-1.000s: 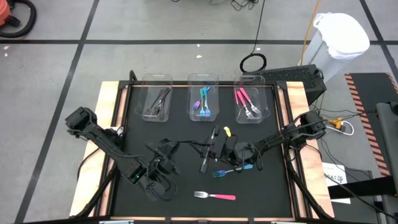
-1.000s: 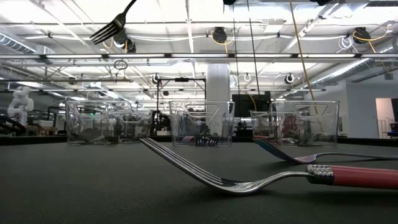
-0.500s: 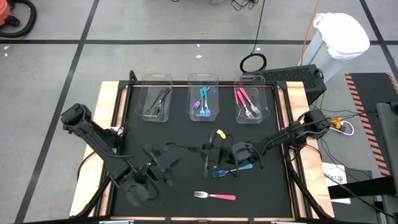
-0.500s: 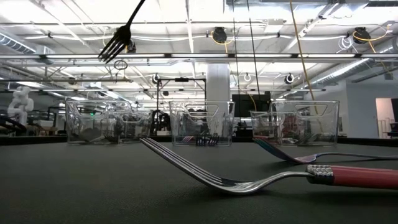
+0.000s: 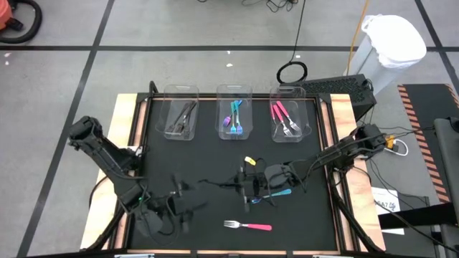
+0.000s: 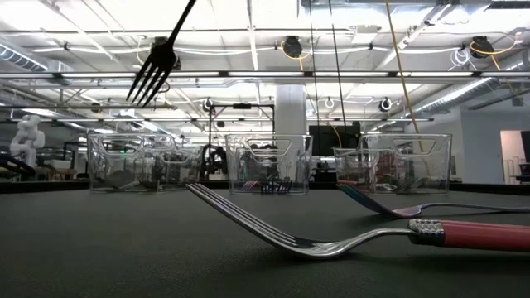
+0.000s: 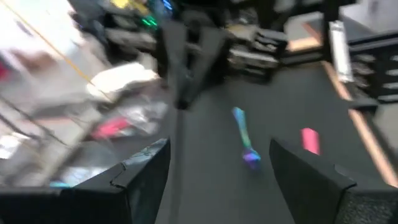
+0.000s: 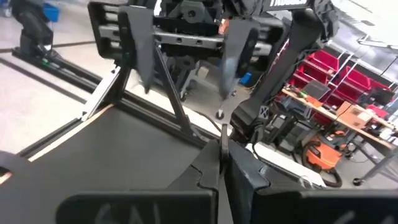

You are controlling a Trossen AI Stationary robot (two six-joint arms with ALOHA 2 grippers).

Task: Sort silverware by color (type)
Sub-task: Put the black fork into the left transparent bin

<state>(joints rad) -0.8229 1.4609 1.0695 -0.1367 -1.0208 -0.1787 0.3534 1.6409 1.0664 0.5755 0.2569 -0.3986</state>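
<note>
A dark fork (image 5: pixel 219 183) hangs in the air over the middle of the table, its tines (image 6: pixel 151 73) slanting down. My right gripper (image 5: pixel 247 188) is shut on it and points level toward the table's left. My left gripper (image 5: pixel 182 203) stands open near the front left, clear of the fork, facing it (image 7: pixel 219 146). A teal-handled fork (image 5: pixel 271 195) lies on the mat under the right gripper. A pink-handled fork (image 5: pixel 248 226) lies near the front edge, resting on the curved back of its head and its handle (image 6: pixel 472 234). My right gripper pinches the dark fork's handle (image 8: pixel 222 138) between its two fingers. The fingers come level from the table's right side, and the fork runs on forward past the fingertips toward the left. The fork is lifted clear of the table, its tine end lower.
Three clear bins stand along the far edge: the left one (image 5: pixel 181 107) holds dark forks, the middle one (image 5: pixel 234 106) teal and blue ones, the right one (image 5: pixel 288 107) pink ones. Bare black mat lies between the bins and the arms.
My left gripper has opened and drawn back toward the table's near left corner. My right gripper has moved a little toward the front edge and turned its wrist, so the fork's tines have tipped further down.
</note>
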